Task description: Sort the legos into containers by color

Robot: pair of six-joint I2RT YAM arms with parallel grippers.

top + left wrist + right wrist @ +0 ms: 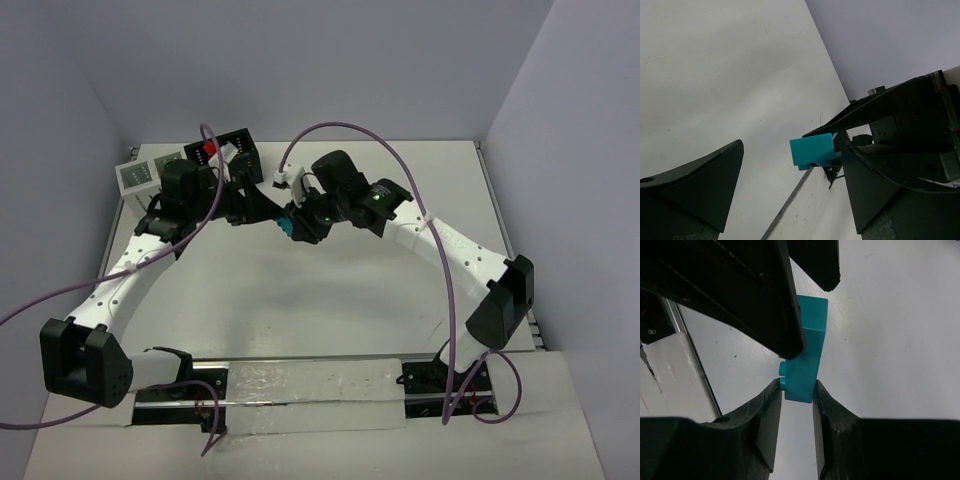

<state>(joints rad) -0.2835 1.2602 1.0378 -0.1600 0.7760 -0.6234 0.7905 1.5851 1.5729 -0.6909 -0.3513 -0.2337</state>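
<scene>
This looks like a robotics lab test cell: a plain white table [330,300] is boxed in on three sides by bare lavender-grey walls [300,60], with a left arm [120,280] and a right arm [455,250] bolted to a metal rail [320,385] at its near edge, trailing loose purple cables [345,124].

A teal brick [807,355] is pinched at its lower end in the right gripper [797,390]. At the table's eleven o'clock stands the black box [240,145], holding a red brick [211,155]. The white box [138,177] sits at its ten o'clock.
</scene>
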